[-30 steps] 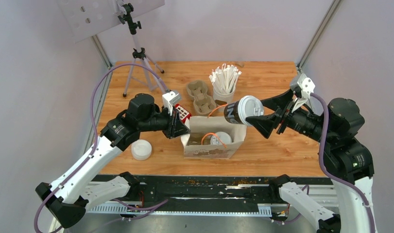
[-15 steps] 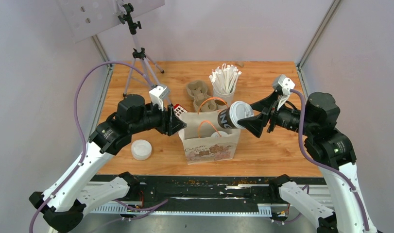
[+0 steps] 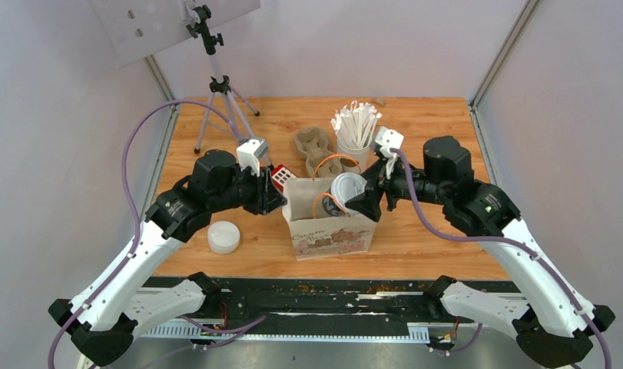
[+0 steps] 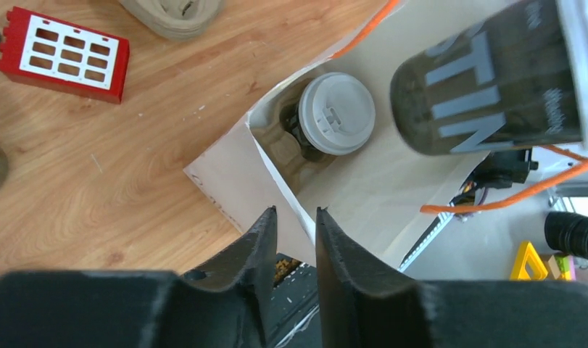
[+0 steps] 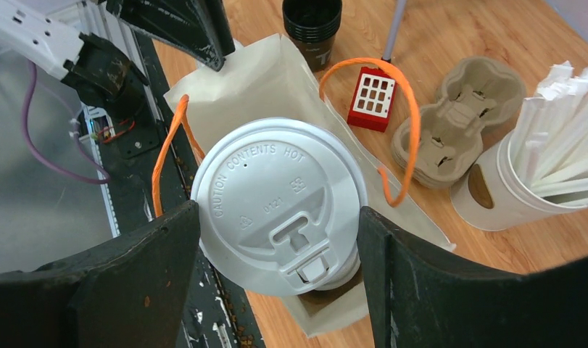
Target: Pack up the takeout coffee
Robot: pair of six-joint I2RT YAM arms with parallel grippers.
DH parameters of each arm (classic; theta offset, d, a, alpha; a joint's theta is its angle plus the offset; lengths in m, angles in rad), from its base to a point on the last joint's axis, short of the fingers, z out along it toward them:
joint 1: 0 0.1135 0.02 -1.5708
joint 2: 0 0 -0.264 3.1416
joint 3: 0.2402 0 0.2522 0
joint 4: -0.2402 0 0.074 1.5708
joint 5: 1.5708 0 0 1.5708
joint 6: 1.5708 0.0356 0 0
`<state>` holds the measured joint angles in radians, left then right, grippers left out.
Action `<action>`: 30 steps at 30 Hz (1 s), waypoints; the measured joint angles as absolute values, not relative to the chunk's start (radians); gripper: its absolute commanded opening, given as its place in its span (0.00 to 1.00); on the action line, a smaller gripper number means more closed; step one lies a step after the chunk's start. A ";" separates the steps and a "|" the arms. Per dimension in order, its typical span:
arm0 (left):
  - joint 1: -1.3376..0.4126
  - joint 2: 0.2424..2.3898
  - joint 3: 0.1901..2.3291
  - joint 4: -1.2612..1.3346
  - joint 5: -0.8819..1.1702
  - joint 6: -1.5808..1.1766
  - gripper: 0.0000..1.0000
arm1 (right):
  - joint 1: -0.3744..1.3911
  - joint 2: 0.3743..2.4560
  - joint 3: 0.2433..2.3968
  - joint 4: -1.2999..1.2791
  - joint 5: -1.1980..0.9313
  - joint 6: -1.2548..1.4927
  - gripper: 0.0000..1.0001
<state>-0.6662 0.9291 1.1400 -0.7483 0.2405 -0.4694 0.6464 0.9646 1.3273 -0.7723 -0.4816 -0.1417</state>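
While airborne, cup (image 5: 276, 196) in end effector (image 5: 278, 217)

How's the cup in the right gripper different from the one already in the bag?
The held cup is tilted over the bag; the bagged cup sits deep inside it. The right gripper clamps the held cup; no gripper touches the bagged cup. Both are dark with white lids.

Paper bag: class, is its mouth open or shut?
Open. In the left wrist view the paper bag has its mouth spread wide, and a lidded cup shows inside it.
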 measured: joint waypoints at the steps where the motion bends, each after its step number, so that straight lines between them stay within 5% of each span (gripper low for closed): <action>1: -0.666 0.929 1.140 -0.747 0.234 -0.470 0.24 | 0.666 0.974 1.327 -0.772 -0.464 -0.149 0.73; 10: -0.666 0.967 1.140 -0.691 0.247 -0.437 0.07 | 0.815 1.056 1.329 -0.770 -0.320 -0.217 0.73; 15: -0.666 0.973 1.137 -0.616 0.289 -0.410 0.07 | 0.891 1.056 1.329 -0.780 -0.258 -0.238 0.72; 17: -0.666 0.974 1.137 -0.591 0.300 -0.398 0.13 | 0.923 1.056 1.329 -0.791 -0.234 -0.239 0.73; 21: -0.666 0.974 1.137 -0.572 0.310 -0.379 0.44 | 0.994 1.056 1.328 -0.806 -0.183 -0.242 0.72; 30: -0.666 0.901 1.137 -0.694 0.305 -0.381 0.58 | 1.068 1.040 1.267 -0.796 -0.131 -0.242 0.71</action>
<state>-0.6662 0.9012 1.1370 -0.6941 0.3046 -0.3813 1.0676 1.0397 1.2675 -0.7956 -0.1310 -0.2417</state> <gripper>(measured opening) 0.544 0.751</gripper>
